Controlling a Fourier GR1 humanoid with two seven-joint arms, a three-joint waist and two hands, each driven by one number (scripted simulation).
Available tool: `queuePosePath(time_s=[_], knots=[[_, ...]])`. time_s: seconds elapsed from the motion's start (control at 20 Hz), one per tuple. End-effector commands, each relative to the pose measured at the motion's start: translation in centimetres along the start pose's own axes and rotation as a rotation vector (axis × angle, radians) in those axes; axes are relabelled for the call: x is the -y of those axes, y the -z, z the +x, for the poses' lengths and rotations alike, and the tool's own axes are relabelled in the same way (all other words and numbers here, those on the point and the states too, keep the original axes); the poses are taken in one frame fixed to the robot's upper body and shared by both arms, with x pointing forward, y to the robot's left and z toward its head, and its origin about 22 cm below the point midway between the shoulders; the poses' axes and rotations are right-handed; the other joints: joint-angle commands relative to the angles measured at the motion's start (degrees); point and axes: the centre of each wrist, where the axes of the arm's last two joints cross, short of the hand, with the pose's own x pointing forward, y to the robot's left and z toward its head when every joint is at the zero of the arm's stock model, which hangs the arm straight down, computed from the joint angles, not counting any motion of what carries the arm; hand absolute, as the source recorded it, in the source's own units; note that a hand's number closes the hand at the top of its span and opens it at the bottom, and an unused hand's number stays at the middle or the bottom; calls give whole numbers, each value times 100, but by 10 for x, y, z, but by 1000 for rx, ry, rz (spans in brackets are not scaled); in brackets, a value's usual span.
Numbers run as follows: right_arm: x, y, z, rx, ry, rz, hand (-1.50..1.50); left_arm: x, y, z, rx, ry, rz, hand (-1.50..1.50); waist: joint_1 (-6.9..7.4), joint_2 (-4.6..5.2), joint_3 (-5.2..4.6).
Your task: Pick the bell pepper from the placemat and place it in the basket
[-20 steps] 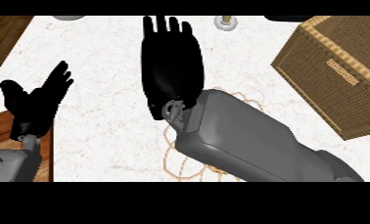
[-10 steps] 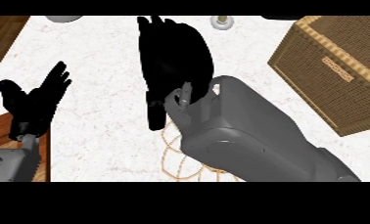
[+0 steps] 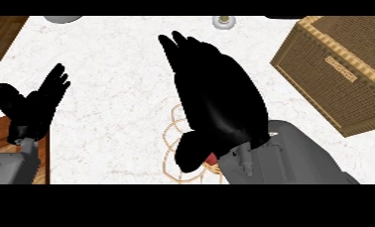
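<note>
1. Left hand (image 3: 33, 103): at the view's left edge, over the counter's rim where white marble meets wood. Fingers straight & up, thumb apart, holds nothing. Resting.
2. Counter (image 3: 110, 72): white marble top, takes up most of the view. Strip of wood shows at top left & lower left.
3. Grey rounded obj (image 3: 62, 19) at top edge, left of centre; cut off, can't tell what it is.
4. Placemat (image 3: 173, 131): pale woven w/ looped scalloped edge, low centre. Only its left edge & a bit of the bottom show; rest is under the right hand & forearm.
5. Right hand (image 3: 216, 99): centre, palm down over the placemat, fingers long & close together pointing to the top of the view, only slightly bent. Can't tell if it grips anything; thumb area is one dark mass.
6. Bell pepper (image 3: 211, 159): just a small red patch showing below the hand's heel, beside the grey wrist, on the placemat. Rest hidden.
7. Small pale round obj (image 3: 224, 21) at top edge, right of centre.
8. Basket (image 3: 333, 72): brown woven, boxy, tilted in view, at right. Well apart from the pepper.
</note>
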Motion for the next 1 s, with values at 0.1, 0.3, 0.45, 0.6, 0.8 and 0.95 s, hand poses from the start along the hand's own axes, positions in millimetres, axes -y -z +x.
queuePosePath(time_s=[0.1, 0.3, 0.45, 0.6, 0.8, 0.95], knots=[[-32, -34, -21, -222, -46, -16, -150, -3, 3, 10, 12, -4, -14, 0, 116, 62, 1], [-59, -54, -38, -207, -31, -58, -150, -2, 4, 22, 32, 4, -24, 0, 176, 80, 4], [-77, -50, -47, -210, -17, -98, -150, 9, 9, 13, 15, -11, -38, 0, 230, 112, 2], [-93, -37, -79, -194, 27, -131, -150, 16, 4, 9, 41, 3, -33, 0, 274, 129, 7], [-114, -22, -64, -212, 36, -119, -150, 13, 17, 6, 27, 3, -34, 0, 279, 131, 1], [-131, -27, -83, -276, 0, -61, -150, 13, 13, 3, 32, 6, -51, 0, 269, 128, 1]])
